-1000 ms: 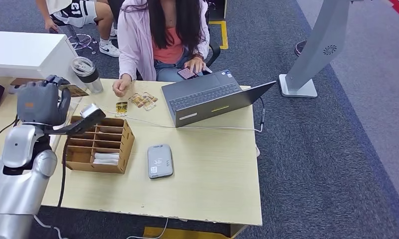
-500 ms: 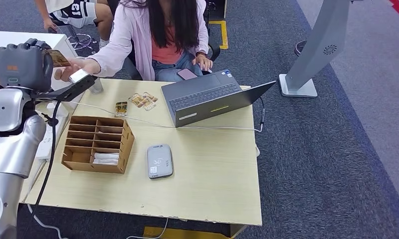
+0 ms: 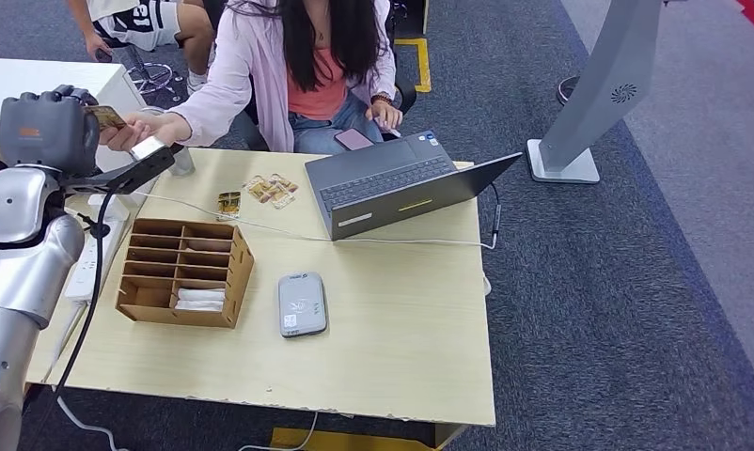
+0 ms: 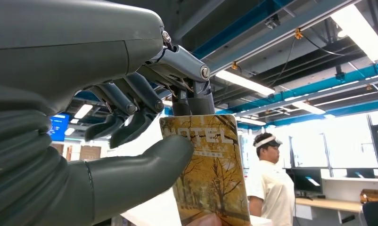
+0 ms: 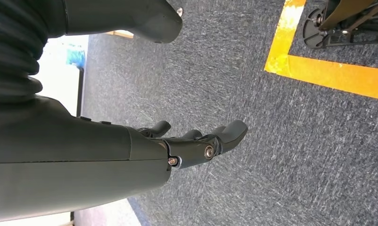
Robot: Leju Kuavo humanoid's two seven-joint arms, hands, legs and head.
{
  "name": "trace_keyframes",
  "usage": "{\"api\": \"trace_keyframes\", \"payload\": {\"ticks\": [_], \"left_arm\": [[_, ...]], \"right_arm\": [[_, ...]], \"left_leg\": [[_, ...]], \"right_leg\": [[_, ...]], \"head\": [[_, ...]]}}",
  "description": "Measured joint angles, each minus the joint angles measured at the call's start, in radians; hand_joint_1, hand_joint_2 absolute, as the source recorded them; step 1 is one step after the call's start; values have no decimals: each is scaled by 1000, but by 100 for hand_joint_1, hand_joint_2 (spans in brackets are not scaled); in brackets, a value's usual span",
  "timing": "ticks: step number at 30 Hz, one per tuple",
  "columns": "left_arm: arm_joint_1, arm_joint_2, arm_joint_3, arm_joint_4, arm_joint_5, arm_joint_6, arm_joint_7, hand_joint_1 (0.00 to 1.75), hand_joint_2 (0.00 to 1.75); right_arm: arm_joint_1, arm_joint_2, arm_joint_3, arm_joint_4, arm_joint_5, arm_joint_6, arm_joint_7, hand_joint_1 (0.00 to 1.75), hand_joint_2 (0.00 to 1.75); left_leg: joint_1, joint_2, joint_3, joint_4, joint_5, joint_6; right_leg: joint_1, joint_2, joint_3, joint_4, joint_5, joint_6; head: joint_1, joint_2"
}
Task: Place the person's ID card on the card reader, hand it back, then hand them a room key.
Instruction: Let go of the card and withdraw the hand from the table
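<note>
Now the left hand [image 3: 44, 132] is raised at the far-left of the desk [image 3: 401, 329], fingers [image 4: 196, 101] still pinching the hotel key card [image 4: 210, 169]. Person's hand [image 3: 129, 132] has reached it and touches the card: handover underway, release pending. Right hand [image 5: 196, 141] hangs open over the floor.
</note>
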Motion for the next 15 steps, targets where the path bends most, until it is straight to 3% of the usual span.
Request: {"api": "trace_keyframes", "payload": {"ticks": [15], "left_arm": [[27,5,37,-4,75,93,-71,0,175]], "right_arm": [[0,0,0,0,-2,-8,-7,0,175]], "left_leg": [[0,0,0,0,0,0]], "right_leg": [[0,0,0,0,0,0]], "head": [[0,0]]}}
